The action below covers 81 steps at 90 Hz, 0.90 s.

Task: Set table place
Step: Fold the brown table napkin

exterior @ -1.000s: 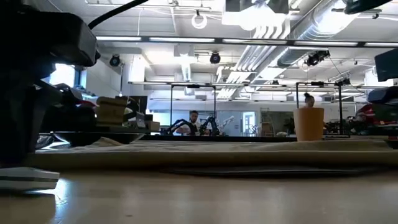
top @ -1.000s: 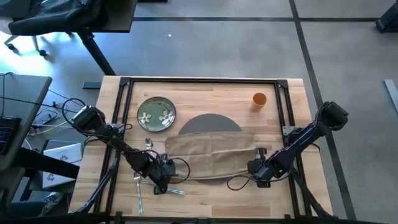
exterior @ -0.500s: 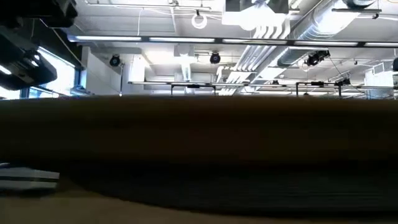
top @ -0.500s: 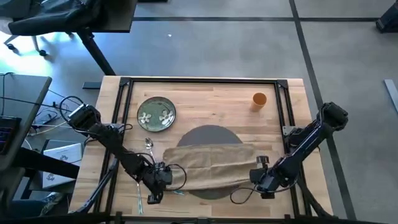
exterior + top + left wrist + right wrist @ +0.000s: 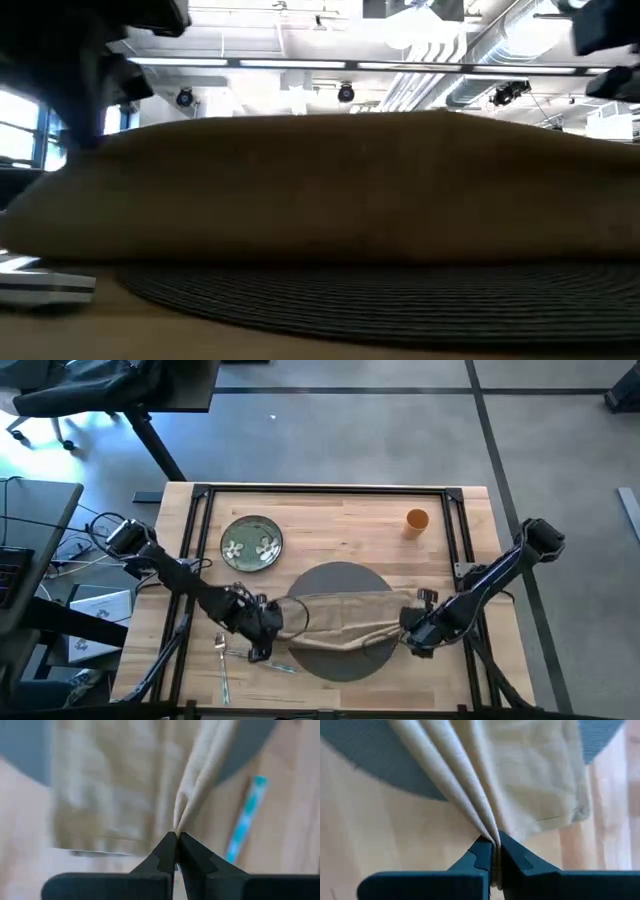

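Napkin held at both ends over the mat — you are mid-fold or mid-placement.

Your left gripper (image 5: 268, 626) and right gripper (image 5: 413, 632) each have their jaws pinched tight on an end of the beige napkin (image 5: 345, 615), which lies bunched across the grey mat (image 5: 338, 575) on the worktop (image 5: 340, 515). Next, judge where it belongs, lay it flat, then let go; plate (image 5: 251, 544), cup (image 5: 416, 520) and cutlery (image 5: 222, 660) wait apart.

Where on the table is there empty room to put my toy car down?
Bare wood on the table lies between the green plate and the orange cup. The near half is crowded: the left gripper and right gripper pinch the napkin over the grey mat, cutlery beside.
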Tool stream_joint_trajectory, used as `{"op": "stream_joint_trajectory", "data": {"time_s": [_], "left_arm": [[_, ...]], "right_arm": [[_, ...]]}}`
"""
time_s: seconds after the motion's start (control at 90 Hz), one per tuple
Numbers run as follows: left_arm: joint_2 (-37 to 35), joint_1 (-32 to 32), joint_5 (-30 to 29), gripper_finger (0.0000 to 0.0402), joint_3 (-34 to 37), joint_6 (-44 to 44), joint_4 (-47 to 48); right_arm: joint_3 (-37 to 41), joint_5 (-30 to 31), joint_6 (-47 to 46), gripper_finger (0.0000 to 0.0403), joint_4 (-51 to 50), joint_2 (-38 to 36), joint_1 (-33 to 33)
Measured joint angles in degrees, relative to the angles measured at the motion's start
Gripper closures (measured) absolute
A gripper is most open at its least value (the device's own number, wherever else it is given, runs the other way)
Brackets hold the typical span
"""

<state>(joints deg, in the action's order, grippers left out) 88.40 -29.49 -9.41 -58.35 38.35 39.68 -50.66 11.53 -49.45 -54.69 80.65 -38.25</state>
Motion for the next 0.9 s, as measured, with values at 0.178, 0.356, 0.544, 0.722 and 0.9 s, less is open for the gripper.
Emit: {"op": "stream_joint_trajectory", "data": {"time_s": [0.178, 0.356, 0.544, 0.722, 0.9], "left_arm": [[-1.4, 3.6, 0.0, 0.0402, 1.6, -1.1, 5.2], [-1.3, 5.6, -2.3, 0.0401, 3.0, -3.0, 4.6], [-1.2, 6.7, -6.4, 0.0401, 3.3, -3.8, 3.8], [-0.2, 7.1, -7.3, 0.0401, 3.3, -4.1, 3.6], [1.1, 7.1, -7.4, 0.0401, 3.3, -3.2, 3.6]], "right_arm": [[2.6, -1.1, 1.9, 0.0403, 0.2, -1.8, 5.3], [7.2, -1.3, 2.0, 0.0403, 3.0, -1.9, 9.3], [10.4, -1.4, 1.8, 0.0403, 5.3, -1.9, 11.4], [10.5, 0.4, 3.7, 0.0403, 5.0, -1.9, 13.2], [10.5, 3.1, 5.0, 0.0403, 4.6, -1.9, 15.3]]}}
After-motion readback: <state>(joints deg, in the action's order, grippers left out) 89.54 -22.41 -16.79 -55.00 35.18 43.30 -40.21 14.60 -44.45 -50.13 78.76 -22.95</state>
